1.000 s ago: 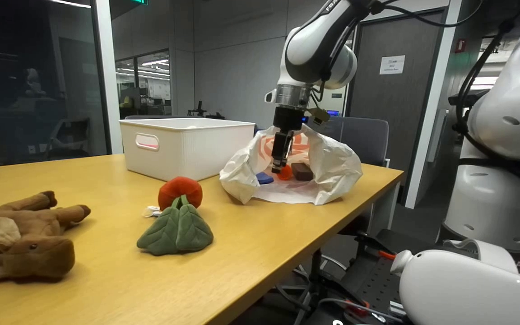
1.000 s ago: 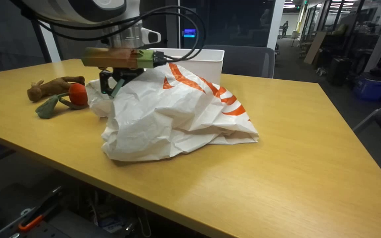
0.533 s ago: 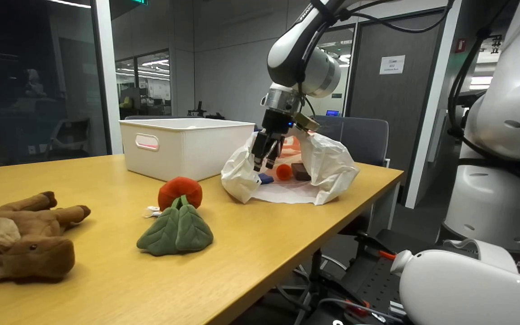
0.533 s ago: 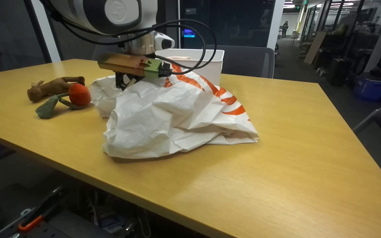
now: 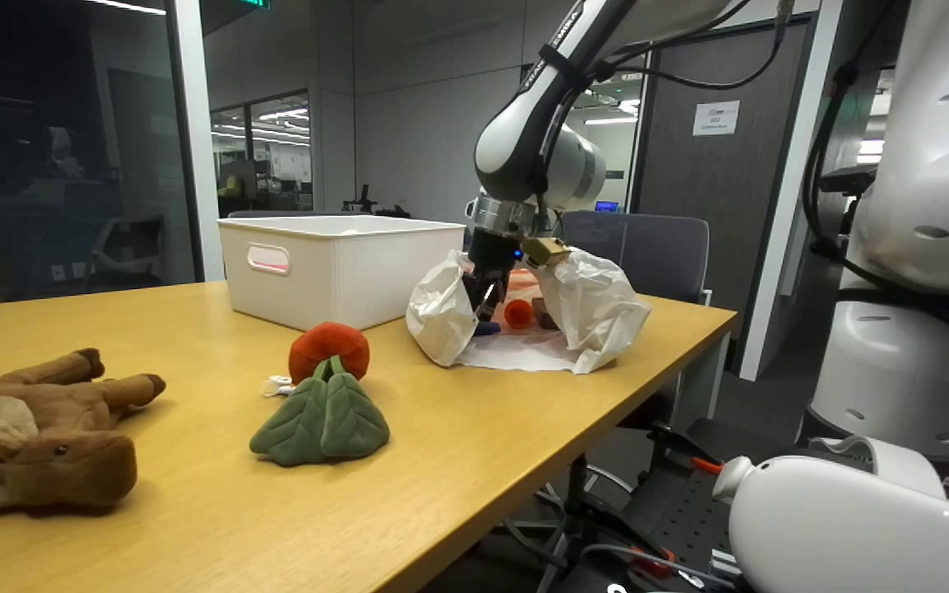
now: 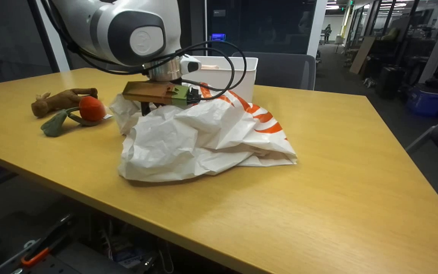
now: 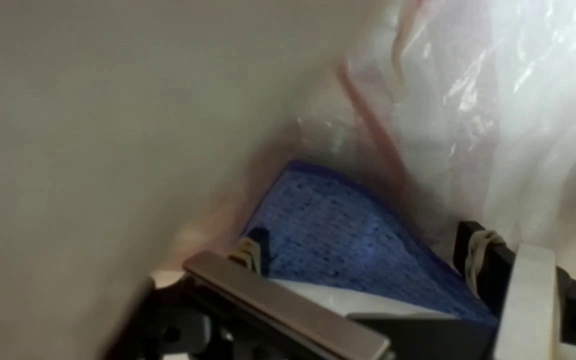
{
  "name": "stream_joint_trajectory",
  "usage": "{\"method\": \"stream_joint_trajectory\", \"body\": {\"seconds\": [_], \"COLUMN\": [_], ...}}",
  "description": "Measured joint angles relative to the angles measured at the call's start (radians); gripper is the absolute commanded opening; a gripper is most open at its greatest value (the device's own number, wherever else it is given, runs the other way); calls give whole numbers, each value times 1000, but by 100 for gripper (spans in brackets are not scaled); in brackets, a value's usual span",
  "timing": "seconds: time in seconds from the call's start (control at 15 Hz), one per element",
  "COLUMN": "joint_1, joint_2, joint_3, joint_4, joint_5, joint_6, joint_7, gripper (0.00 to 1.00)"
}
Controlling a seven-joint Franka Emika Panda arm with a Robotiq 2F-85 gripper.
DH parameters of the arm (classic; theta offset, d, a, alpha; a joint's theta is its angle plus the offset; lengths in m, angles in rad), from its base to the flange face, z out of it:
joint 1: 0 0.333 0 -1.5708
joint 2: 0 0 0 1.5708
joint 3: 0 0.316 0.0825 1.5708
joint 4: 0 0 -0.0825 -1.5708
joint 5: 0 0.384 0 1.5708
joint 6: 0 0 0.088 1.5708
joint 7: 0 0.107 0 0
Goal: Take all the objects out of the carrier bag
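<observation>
In the wrist view the gripper had its 2 fingers apart, at 9 and 3 o'clock of the blue pad, contact unclear. The pad lay inside the carrier bag, an orange round thing at its 2 o'clock in an exterior view. The pad seemed light and soft, best pinched across its middle, clear of slippery bag.

In an exterior view | dark glass, lit window, 10 o'clock | gray wall, 12 o'clock | door, 2 o'clock | chair, 3 o'clock | table, 7 o'clock
</observation>
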Motion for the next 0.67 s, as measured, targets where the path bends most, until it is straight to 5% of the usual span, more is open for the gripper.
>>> {"method": "stream_joint_trajectory", "body": {"seconds": [0.13,0.47,0.67], "joint_1": [-8,-14,-21], "joint_2": [12,8,-9], "joint_3": [9,39,41], "joint_4": [-4,-10,-15], "joint_5": [-59,-116,-298], "joint_6": [39,71,70], "joint_7": [16,23,107], "gripper": [68,29,5]}}
